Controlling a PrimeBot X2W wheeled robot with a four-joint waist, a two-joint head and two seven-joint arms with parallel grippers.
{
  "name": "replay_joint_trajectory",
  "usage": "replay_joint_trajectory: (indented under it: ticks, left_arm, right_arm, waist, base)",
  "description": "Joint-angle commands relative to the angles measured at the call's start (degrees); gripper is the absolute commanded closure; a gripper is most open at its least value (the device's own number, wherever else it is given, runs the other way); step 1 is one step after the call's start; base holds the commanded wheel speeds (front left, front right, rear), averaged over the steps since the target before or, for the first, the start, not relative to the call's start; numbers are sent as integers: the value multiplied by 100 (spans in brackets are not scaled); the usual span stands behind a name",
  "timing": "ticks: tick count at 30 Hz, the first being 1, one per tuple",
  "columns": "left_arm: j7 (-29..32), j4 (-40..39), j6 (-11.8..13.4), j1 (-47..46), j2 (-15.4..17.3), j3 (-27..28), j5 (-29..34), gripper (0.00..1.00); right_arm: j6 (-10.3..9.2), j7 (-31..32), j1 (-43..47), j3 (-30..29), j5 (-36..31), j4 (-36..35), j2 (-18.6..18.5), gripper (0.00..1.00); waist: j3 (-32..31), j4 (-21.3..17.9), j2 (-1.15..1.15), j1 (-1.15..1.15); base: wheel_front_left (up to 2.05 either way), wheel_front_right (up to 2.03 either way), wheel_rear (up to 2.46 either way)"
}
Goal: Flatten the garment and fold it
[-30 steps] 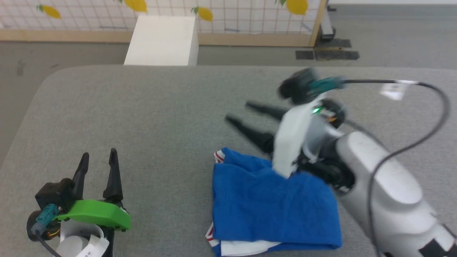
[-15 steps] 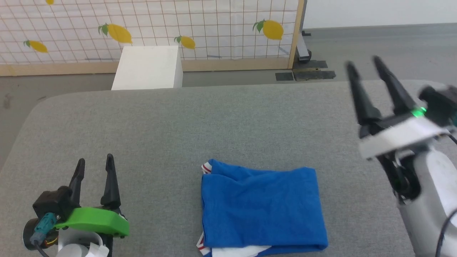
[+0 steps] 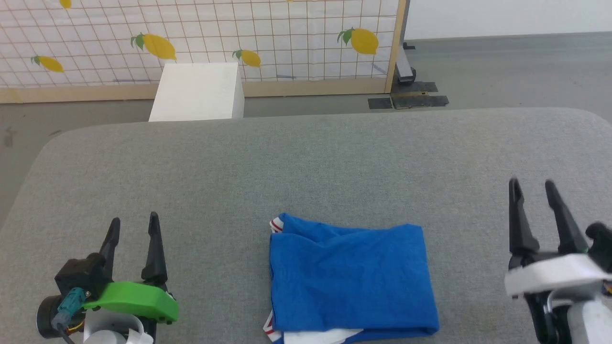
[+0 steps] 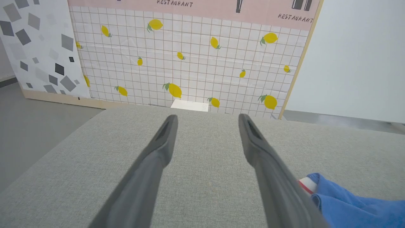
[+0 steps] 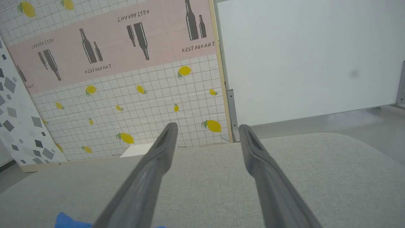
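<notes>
Left gripper [image 3: 134, 219]: its two long dark fingers [image 4: 158, 158] stand apart and hold nothing, tips pointing toward the far edge. It sits over the near left corner of the grey fabric-covered tabletop [image 3: 306, 157], with a green plastic plate [image 3: 126, 294] across its base.

Right gripper [image 3: 531, 183]: fingers likewise spread and empty. It is positioned over the near right corner, with a white plate [image 3: 550, 277] across its base. Each gripper is well apart from the cloth.

Bright blue jersey garment [image 3: 351, 277]: lies on the tabletop at the near edge, about midway along it, between the two grippers. It is folded into a roughly rectangular packet. The top layer is plain blue, with shallow creases toward its far left corner. White trim with red stripes shows at the packet's far left corner and again at its near left corner. A white layer shows beneath the blue along the near side. The packet's right side is a rounded fold.

Left wrist view: blue cloth and a red-striped white edge lie at the lower right, just beside one finger — contact cannot be determined. Right wrist view: a small patch of blue at the bottom edge, left of the fingers.

Beyond the far edge: a white box [image 3: 196, 93] on the grey floor [image 3: 502, 67] and, behind it, a white grid panel printed with yellow lemons [image 3: 287, 38].
</notes>
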Motion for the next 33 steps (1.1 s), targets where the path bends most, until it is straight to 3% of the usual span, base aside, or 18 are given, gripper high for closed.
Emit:
replay_joint_trajectory:
  ticks: [1, 33]
  left_arm:
    - [-43, 35, 0, 35, -2, -17, 35, 0]
    - [159, 299, 92, -65, 130, -255, 89, 0]
  right_arm:
    - [-8, 13, 147, -22, -49, -34, 42, 0]
    - [-8, 466, 654, 209, -374, -117, 72, 0]
  waist:
    - [21, 24, 0, 0]
    - [169, 83, 0, 0]
  base:
    - [0, 0, 0]
    - [0, 0, 0]
